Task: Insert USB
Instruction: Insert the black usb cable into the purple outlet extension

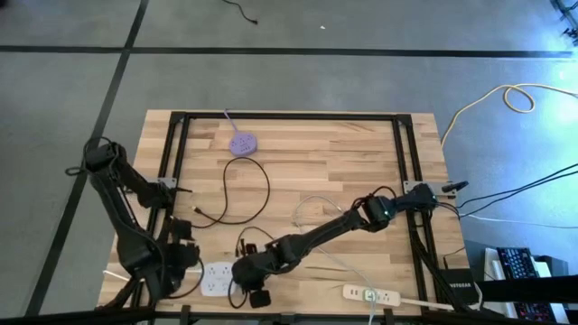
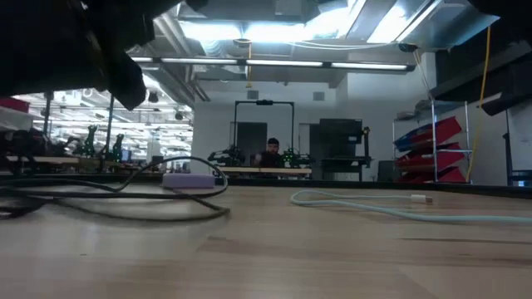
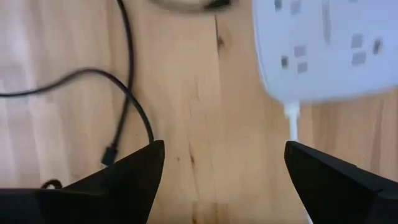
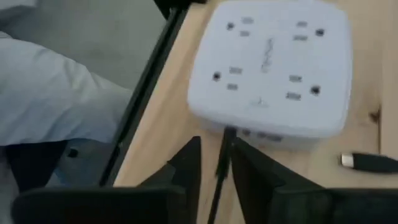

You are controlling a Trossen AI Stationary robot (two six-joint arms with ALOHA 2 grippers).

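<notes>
Fingers (image 4: 189, 165) of the right gripper (image 4: 216, 169) stand just a crack apart, and a thin black USB cable (image 4: 219, 163) runs up the gap between them without being pinched. The cable's end meets the near side wall of the white power hub (image 4: 273, 68), and it looks seated there. Over to the left gripper (image 3: 224, 177): its fingers (image 3: 134, 180) are spread wide with nothing between them, hovering over bare wood.

Now the big picture from above. The wooden worktop (image 1: 307, 162) fills the middle, edged by a black frame. The right arm stretches from its base at 3 o'clock all the way across to 7 o'clock, where its gripper (image 1: 253, 282) sits just beside the hub (image 1: 217, 278). The left gripper (image 1: 181, 257) waits just on the hub's other side, at about 8 o'clock.

The hub shows outlets on its top and a faint mark at its centre, which I can't read. A long white power strip (image 1: 370, 293) lies at 5 o'clock, no readable writing on it. A purple disc (image 1: 242, 142) sits at 11 o'clock. A black cable loop (image 1: 257, 185) curls across the middle of the worktop.

Smallest of all: a loose dark plug with a silvery tip (image 4: 364, 162) lies on the wood just beside the hub, not touching it.
</notes>
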